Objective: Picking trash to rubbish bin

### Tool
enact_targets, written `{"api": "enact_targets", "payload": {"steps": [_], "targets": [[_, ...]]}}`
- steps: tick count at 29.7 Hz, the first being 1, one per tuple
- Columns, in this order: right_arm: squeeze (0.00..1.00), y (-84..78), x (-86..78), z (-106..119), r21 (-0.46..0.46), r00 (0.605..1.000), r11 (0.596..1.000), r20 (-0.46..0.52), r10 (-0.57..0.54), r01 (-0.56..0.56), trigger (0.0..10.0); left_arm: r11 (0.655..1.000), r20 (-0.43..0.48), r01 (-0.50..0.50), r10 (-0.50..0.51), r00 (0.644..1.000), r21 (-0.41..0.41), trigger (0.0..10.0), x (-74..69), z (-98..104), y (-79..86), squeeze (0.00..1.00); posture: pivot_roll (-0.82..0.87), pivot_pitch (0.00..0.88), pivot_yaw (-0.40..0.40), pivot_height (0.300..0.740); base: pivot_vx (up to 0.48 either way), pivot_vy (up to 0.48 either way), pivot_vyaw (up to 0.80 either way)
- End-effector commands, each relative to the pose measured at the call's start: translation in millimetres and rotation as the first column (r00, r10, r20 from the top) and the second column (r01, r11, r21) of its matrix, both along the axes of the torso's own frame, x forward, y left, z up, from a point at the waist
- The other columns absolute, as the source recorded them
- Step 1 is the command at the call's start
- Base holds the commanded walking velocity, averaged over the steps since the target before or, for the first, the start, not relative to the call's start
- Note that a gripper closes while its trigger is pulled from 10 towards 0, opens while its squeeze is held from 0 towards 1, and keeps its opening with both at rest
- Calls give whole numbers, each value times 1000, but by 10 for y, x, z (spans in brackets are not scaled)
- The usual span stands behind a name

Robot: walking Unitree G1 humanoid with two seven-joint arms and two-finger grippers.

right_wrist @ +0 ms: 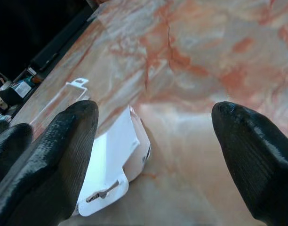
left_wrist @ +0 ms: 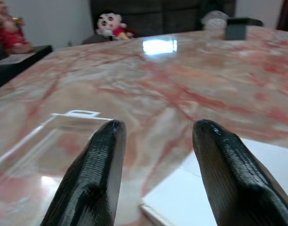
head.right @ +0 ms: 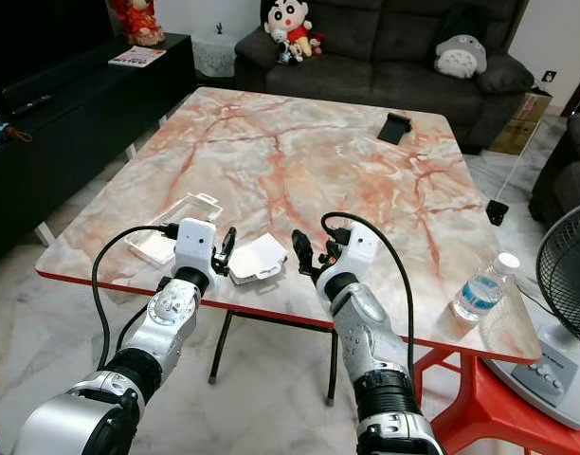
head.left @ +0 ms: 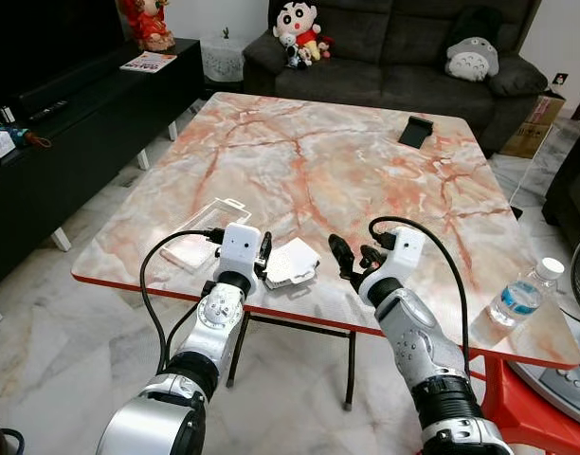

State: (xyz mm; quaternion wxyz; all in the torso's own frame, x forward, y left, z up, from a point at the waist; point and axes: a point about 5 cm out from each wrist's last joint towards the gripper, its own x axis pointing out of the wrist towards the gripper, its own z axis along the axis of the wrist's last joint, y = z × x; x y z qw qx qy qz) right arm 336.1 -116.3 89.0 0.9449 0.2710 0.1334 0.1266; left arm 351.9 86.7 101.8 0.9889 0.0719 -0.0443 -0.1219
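A white piece of packaging [head.left: 292,263] lies near the front edge of the marble table [head.left: 318,161]. A clear plastic blister pack [head.left: 203,232] lies to its left. My left gripper [head.left: 264,256] is open between the two, close to the white packaging's left side, with nothing between its fingers [left_wrist: 104,160]. My right gripper [head.left: 354,258] is open just right of the white packaging [right_wrist: 118,160] and a little apart from it, pointing toward it. The clear pack [left_wrist: 40,150] and the white piece [left_wrist: 196,197] lie on either side of the left fingers.
A water bottle [head.left: 522,294] stands on the table's front right corner, above a red stool [head.left: 517,398]. A black object [head.left: 415,131] sits at the far right. A dark sofa [head.left: 394,57] with plush toys is behind, a black TV bench [head.left: 72,142] on the left, a fan [head.right: 565,275] on the right.
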Motion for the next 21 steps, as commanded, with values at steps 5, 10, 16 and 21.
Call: {"api": "enact_targets", "payload": {"steps": [5, 10, 16, 21], "targets": [[0, 68, 17, 33, 18, 1000, 999, -7, 26, -26, 10000, 999, 1, 29, -29, 1000, 23, 10000, -28, -15, -64, 0, -152, 44, -77, 740, 0, 0, 0], [0, 133, 13, 52, 61, 999, 997, -18, 47, -46, 10000, 999, 23, 16, -17, 1000, 35, 10000, -44, -8, -44, 0, -150, 68, -84, 740, 0, 0, 0], [0, 241, -2, 75, 138, 997, 988, -36, 75, -70, 10000, 999, 27, -8, 7, 1000, 44, 10000, -58, -26, 9, 0, -148, 88, -90, 740, 0, 0, 0], [0, 339, 13, 151, 221, 995, 972, -27, 91, -83, 10000, 999, 26, -23, 21, 999, 44, 10000, -68, -39, 52, 0, -144, 97, -99, 740, 0, 0, 0]]}}
